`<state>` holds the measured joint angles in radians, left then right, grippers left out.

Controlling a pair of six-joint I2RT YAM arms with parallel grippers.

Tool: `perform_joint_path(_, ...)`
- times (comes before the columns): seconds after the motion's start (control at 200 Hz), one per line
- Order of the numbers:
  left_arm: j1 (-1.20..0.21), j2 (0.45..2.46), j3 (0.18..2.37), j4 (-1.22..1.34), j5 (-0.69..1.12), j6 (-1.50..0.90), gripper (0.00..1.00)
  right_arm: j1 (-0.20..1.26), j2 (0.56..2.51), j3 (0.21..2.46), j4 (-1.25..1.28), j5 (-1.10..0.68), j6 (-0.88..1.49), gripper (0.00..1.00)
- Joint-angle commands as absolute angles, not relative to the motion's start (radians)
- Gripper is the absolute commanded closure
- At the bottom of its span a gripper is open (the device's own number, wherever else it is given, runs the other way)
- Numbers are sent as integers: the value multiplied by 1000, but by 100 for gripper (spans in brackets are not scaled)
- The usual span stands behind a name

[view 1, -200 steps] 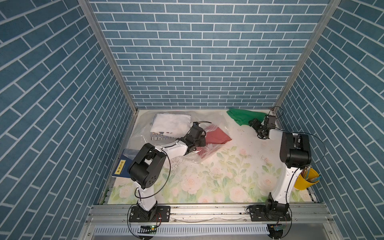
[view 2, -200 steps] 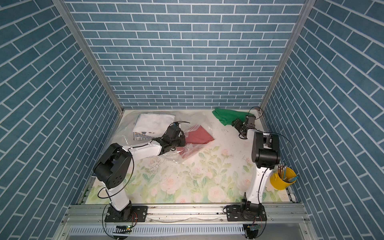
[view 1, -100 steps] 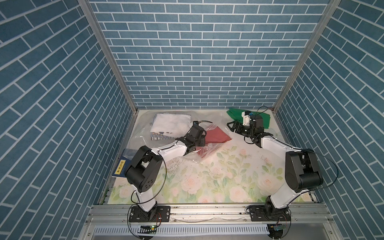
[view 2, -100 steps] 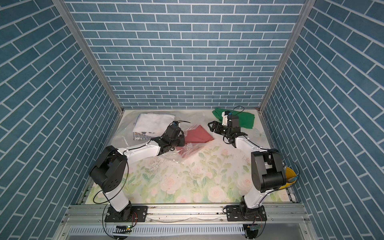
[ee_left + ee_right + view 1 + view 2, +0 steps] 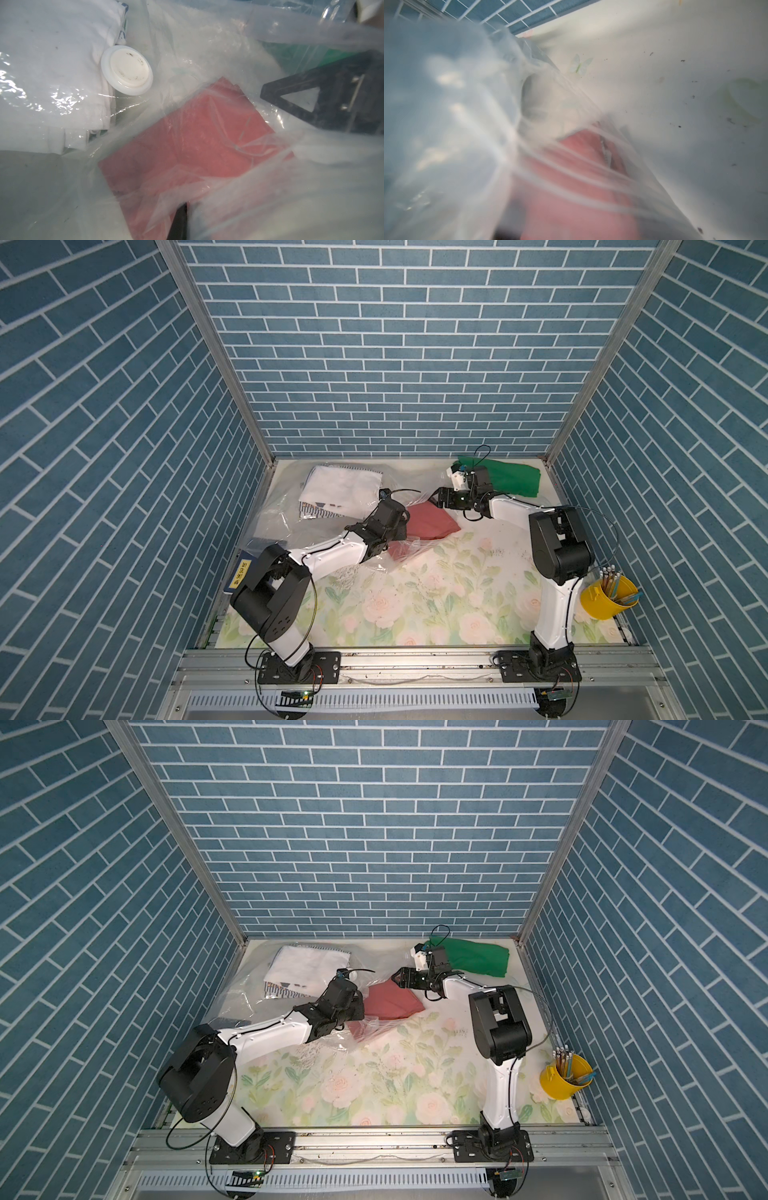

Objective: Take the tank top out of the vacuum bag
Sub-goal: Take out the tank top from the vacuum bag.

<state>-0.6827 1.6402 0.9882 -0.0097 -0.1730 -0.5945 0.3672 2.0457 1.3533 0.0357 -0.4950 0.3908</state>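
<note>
The left hand, pressed together, seems to pinch the crinkly clear film at the mouth of the vacuum bag and hold it up. The right hand is at that mouth, just beside the tank top, which I believe is the soft red folded cloth lying under the film; whether this hand is spread I cannot tell. Next, I think, it must pinch the cloth alone, not the slippery plastic.
</note>
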Motion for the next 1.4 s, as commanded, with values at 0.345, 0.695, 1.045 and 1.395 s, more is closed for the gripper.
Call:
perform_joint_path(0.345, -695, 1693, 1005, 6, -179, -631, 92, 364, 2063, 1242, -65, -537, 333, 17)
perform_joint_path(0.695, -695, 1799, 970, 72, -99, -658, 93, 363, 2033, 1178, 141, -761, 493, 29)
perform_joint_path(1.045, -694, 1829, 966, 101, -67, -670, 93, 377, 2049, 1210, 236, -1002, 524, 59)
perform_joint_path(1.395, -693, 1784, 933, 103, -78, -666, 93, 400, 2089, 1307, -76, -605, 336, 21)
